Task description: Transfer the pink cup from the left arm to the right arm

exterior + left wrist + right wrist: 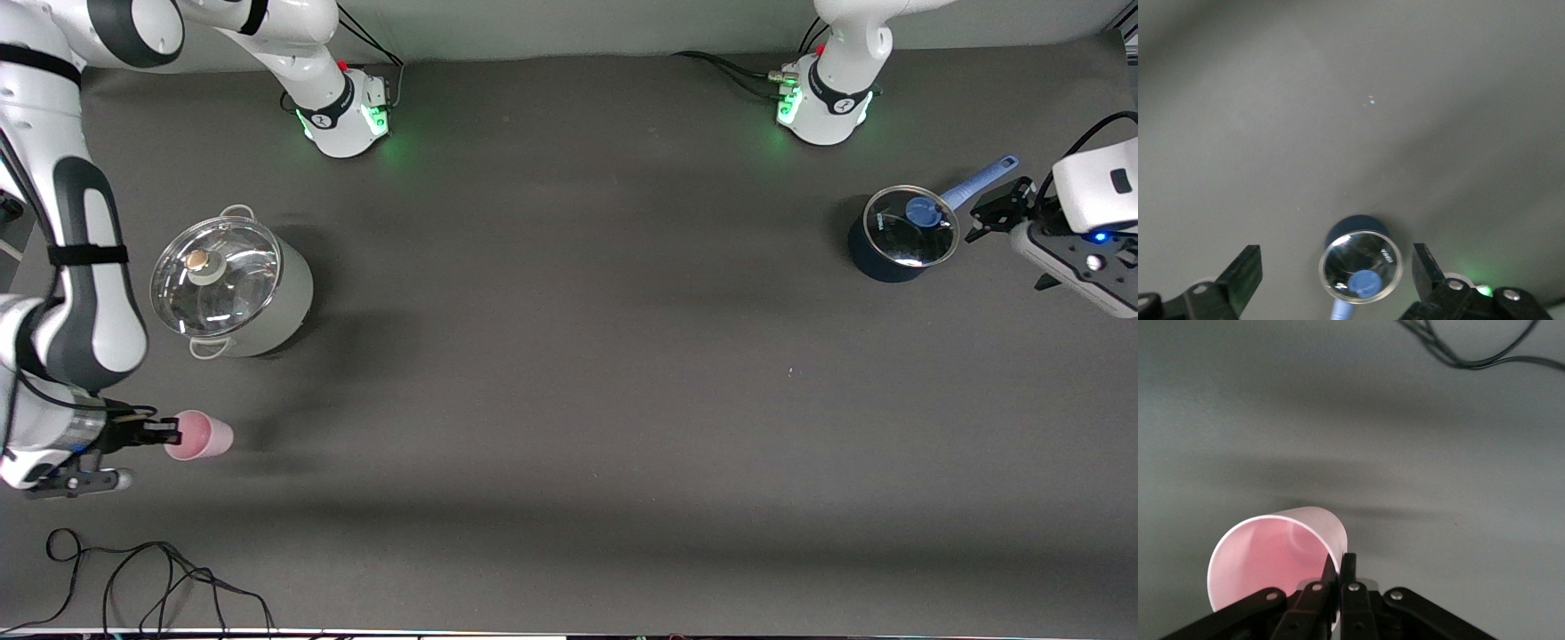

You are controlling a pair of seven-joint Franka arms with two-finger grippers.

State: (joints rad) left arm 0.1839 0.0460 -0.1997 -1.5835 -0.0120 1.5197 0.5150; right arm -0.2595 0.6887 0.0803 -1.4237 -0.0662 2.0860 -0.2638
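Pinching the pink cup [199, 436] by its rim, tipped sideways over the bench [569, 400], right claw [171, 433] already has it, left claw [994, 215] spread by the blue saucepan [902, 234], so no handover is going on.

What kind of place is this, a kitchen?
Probably a robot lab, not a kitchen: two robot arms are bolted to a dark table, the right gripper pinches a pink cup, and two lidded pots just sit there.
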